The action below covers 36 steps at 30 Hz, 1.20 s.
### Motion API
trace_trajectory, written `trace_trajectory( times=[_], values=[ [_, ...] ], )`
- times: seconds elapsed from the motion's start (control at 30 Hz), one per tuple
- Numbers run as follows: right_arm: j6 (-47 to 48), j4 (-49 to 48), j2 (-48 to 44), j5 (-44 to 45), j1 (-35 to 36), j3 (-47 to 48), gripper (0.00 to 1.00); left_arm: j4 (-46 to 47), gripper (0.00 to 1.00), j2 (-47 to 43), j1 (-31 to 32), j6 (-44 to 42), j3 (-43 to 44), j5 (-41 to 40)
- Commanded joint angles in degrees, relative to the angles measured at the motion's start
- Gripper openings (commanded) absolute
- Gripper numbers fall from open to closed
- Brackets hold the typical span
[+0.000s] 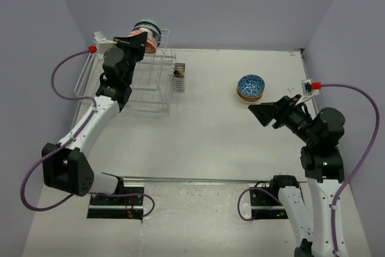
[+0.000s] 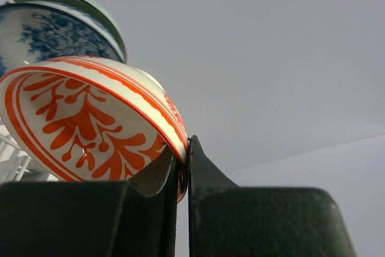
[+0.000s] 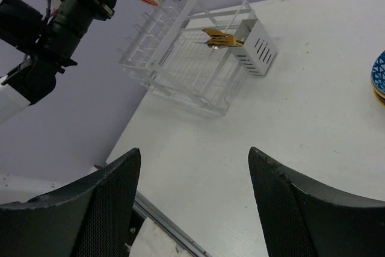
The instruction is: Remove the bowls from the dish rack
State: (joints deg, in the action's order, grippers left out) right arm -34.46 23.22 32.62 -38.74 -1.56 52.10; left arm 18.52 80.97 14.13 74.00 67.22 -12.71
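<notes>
The white wire dish rack [image 1: 141,82] stands at the far left of the table, also in the right wrist view [image 3: 192,64]. Bowls stand on edge in its tall frame: a blue-patterned bowl [image 2: 54,37] and a pale green bowl [image 2: 90,4] at the back. My left gripper [image 2: 183,148] is shut on the rim of an orange-red patterned bowl, lifted off the rack [image 1: 143,39]. A stack of bowls with a blue-patterned one on top [image 1: 250,86] sits at the right. My right gripper [image 3: 195,161] is open and empty beside that stack [image 1: 263,114].
A small grey cutlery cup [image 1: 178,76] with a yellow-brown utensil [image 3: 219,38] hangs on the rack's right end. Purple walls close in the table at left, back and right. A metal rail [image 1: 198,180] runs along the near edge.
</notes>
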Motion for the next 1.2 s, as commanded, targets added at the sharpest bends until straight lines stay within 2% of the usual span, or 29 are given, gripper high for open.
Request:
trace_trajectory(
  times=[0.0,0.13,0.27,0.37,0.43,0.5,0.63,0.7,0.77,0.8,0.97,1.17],
  values=[
    [0.97,0.24,0.6,-1.25,-0.02,2.92,0.73,6.61,0.0,-6.52,2.99,-5.43,-0.16,-1.61],
    [1.15,0.51,1.04,0.15,-0.02,3.36,0.73,7.05,0.0,-11.17,7.31,-13.59,-0.43,-1.88],
    [1.93,2.87,1.48,6.03,-0.02,5.11,0.73,0.57,0.0,-11.36,11.96,-28.0,3.88,7.16],
    [3.42,6.74,2.79,9.02,0.07,8.1,0.72,-4.36,0.0,-11.01,18.62,-37.06,3.53,12.43],
    [4.74,10.42,5.51,9.3,-0.02,10.9,0.71,-9.89,0.0,-10.4,23.11,-45.03,3.53,12.36],
    [6.76,13.32,8.67,8.17,0.07,12.67,0.7,-15.24,0.0,-9.87,29.09,-50.06,2.74,8.77],
    [9.4,15.27,13.41,4.99,1.12,13.38,0.7,-21.31,0.0,-8.64,34.64,-55.78,-0.25,9.1],
    [11.07,17.28,15.88,6.21,4.87,14.34,0.7,-25.8,0.0,-6.8,39.46,-62.09,-0.07,8.76],
    [12.39,19.22,20.18,9.72,8.22,15.66,0.69,-28.18,0.0,-5.48,45.42,-65.28,-0.33,2.1],
    [13.53,21.14,23.07,12.96,11.46,16.97,0.69,-29.76,0.0,-3.99,46.76,-67.47,-0.95,1.21],
    [13.8,22.83,28.27,20.17,17.29,18.56,0.67,-33.89,0.0,0.67,55.02,-72.32,-1.13,-1.34],
    [16.53,29.32,33.9,25.28,24.49,20.94,0.64,-38.38,0.0,4.46,58.03,-78.73,2.47,1.63]
  ],
)
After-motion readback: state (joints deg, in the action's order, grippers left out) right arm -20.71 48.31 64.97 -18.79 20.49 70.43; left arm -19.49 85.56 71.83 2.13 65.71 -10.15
